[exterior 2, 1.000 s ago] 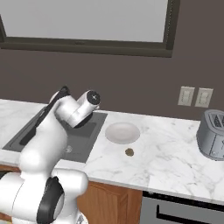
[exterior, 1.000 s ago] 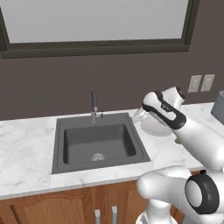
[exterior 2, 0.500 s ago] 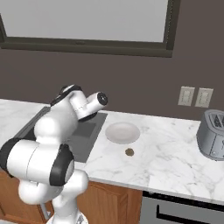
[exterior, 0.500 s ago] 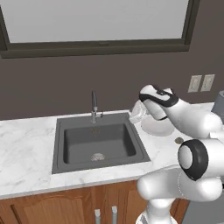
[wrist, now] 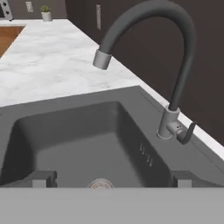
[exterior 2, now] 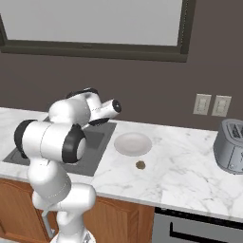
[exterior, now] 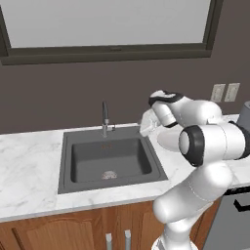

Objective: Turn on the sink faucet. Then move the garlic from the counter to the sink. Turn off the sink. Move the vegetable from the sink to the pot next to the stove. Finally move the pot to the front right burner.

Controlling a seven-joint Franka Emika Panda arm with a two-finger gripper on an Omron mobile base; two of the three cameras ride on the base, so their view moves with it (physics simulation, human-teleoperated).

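Fingers [wrist: 43, 178] spread wide, holding nothing; I see the gripper [wrist: 109, 179] facing the sink faucet [wrist: 168, 65] over the sink [wrist: 65, 131].

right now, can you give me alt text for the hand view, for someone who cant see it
A dark grey gooseneck sink faucet arches over an empty dark grey sink, its small side lever near the base and no water running. The open pincer shows as two dark tips at the bottom, either side of the round drain. White marble counter stretches behind.
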